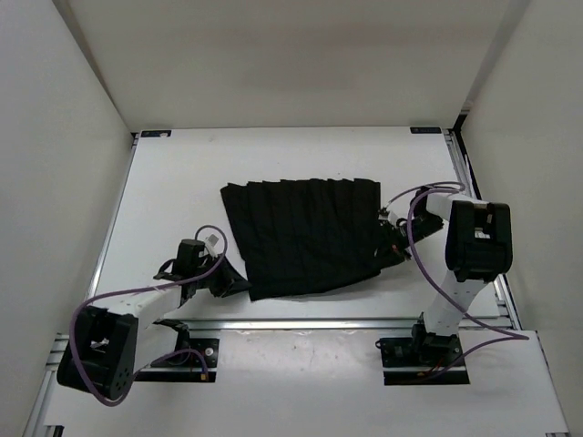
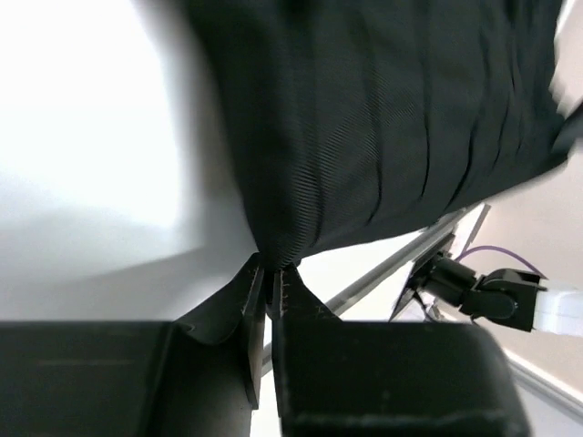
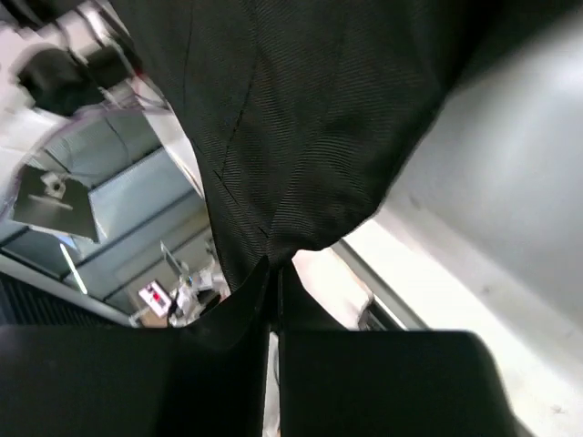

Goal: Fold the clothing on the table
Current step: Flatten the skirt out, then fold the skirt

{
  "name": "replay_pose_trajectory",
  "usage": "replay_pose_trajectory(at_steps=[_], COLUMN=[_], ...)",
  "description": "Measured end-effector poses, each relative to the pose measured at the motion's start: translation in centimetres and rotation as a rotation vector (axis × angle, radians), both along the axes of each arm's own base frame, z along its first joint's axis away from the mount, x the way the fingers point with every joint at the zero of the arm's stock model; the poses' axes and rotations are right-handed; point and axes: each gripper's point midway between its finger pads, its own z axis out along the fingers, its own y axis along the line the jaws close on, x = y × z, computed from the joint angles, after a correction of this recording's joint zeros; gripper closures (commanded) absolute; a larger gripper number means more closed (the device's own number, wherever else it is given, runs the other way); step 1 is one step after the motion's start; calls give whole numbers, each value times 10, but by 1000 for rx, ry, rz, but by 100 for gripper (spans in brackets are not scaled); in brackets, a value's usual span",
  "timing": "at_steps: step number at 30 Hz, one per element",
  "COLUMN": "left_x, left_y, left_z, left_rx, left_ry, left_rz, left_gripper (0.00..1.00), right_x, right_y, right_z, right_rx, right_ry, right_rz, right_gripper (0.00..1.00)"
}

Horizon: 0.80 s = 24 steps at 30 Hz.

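Left gripper [image 2: 270, 271]: jaws narrow, near-left corner of the clothing [image 1: 305, 237] pinched at the tips. Right gripper [image 3: 276, 269]: jaws closed on the cloth's right edge. The clothing lies spread at the middle of the table [image 1: 182, 173], pleats running near to far. Judged step: grasp made, fold not yet begun; the next move likely needs both ends raised together and carried across. Wrist views show each pinch; the top view hides them, black on black, but gives the whole outline.
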Motion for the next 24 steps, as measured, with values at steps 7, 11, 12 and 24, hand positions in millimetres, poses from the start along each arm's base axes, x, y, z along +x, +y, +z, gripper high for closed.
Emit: replay_pose_trajectory(at_steps=[7,11,12,24], left_x=[4,3,4,73], left_y=[12,31,35,40], left_z=[19,19,24,45], left_rx=[5,98,117,281], left_ry=[-94,-124,-148,-212], left_rz=[39,98,114,90], left_gripper=[1,1,2,70], right_x=[-12,26,37,113], right_y=[-29,-54,-61,13], right_z=[-22,-3,5,27], right_rx=[-157,-176,-178,60], right_ry=[-13,-183,-236,-561], right_rz=[44,-68,-107,-119], right_gripper=[1,15,28,100])
